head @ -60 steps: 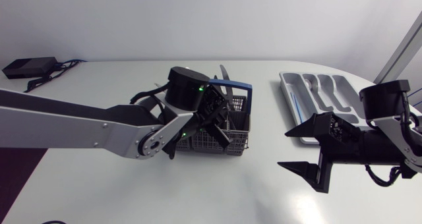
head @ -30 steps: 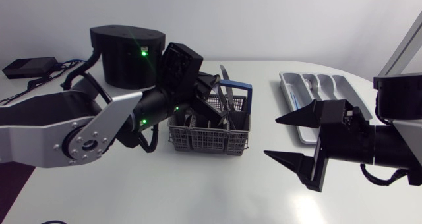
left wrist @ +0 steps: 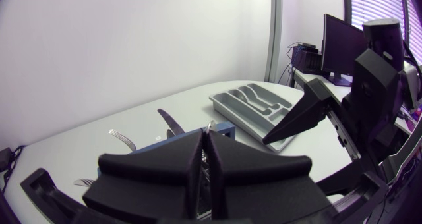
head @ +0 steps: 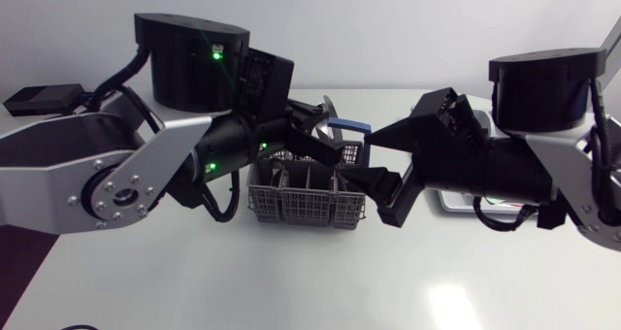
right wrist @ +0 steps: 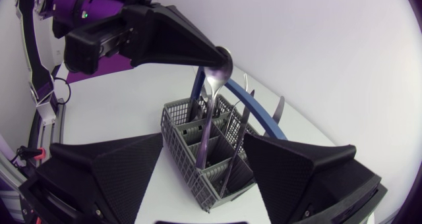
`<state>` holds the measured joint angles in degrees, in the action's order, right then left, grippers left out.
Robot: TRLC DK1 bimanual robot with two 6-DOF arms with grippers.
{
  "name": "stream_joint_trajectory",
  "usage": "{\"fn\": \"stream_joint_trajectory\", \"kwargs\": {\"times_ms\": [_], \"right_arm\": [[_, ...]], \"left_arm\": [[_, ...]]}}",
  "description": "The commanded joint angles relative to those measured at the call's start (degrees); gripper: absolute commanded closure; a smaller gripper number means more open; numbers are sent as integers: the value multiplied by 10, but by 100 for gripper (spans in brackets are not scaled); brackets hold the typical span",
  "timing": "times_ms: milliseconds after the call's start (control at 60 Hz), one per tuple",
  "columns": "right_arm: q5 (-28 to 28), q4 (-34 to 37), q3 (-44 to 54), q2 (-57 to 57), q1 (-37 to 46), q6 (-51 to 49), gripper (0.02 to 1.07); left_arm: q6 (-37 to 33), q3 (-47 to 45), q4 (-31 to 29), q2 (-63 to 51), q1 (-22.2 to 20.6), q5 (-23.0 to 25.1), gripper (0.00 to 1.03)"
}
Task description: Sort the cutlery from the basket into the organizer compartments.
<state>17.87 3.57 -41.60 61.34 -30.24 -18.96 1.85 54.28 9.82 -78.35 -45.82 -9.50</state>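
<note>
Spoon [right wrist: 212,112]: hanging bowl-up, its handle dipping into the grey basket [right wrist: 198,181]. The left gripper [right wrist: 214,53] is pinching it near the bowl, fingers pressed together. Right gripper [head: 361,157]: hovering spread at the basket's 3 o'clock. Organizer [left wrist: 254,105]: lying farther toward 3 o'clock.

left arm [head: 116,175] comes in from frame left, wrist raised near centre. left gripper [head: 342,153] fingers pinched together on a spoon [right wrist: 219,69] at its bowl end. right arm [head: 543,170] comes in from frame right, extended to centre. right gripper [head: 361,160] fingers spread wide, tips pointing at the left gripper, close by.
</note>
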Motion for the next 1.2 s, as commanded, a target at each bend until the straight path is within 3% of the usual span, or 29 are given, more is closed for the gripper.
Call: {"fn": "stream_joint_trajectory", "kwargs": {"times_ms": [0,200,300,550,850,1183], "right_arm": [[-8,-16,-23,23,-11,28,31],[-20,-24,-59,77,-21,45,55],[-20,-24,-74,91,-21,49,59],[-19,-23,-101,120,-25,52,83],[3,-2,-111,132,-31,49,97],[9,5,-112,135,-33,48,100]], "left_arm": [[25,24,-3,9,2,1,100],[46,30,-11,9,10,7,100],[48,32,-14,9,10,9,100],[56,34,-19,9,15,15,100],[63,34,-20,8,21,26,100],[66,32,-22,9,21,30,100]]}}
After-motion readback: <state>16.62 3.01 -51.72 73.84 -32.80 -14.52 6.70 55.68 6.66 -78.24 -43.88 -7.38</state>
